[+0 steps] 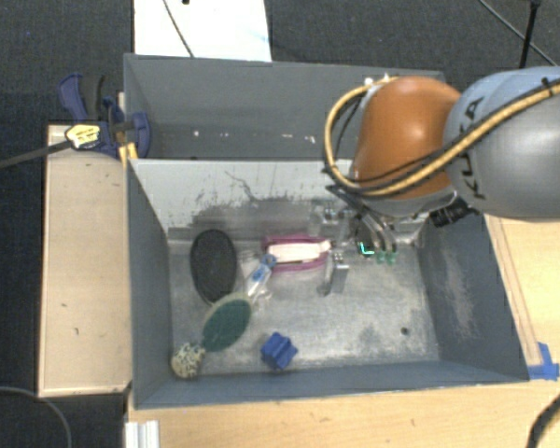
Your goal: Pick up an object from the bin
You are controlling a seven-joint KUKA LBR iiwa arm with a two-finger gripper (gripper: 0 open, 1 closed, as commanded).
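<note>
The gripper sits low in the grey metal bin, at the right end of the pink-and-white oblong object lying mid-floor. I cannot tell whether it is released or clenched. Nothing looks lifted, so the grasp and the raise are likely still to do.

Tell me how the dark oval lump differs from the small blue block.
The dark oval lump is much bigger than the blue block. The lump is rounded and near-black, the block angular and bright blue. The lump lies further back, the block by the front wall. Both rest on the bin floor.
</note>
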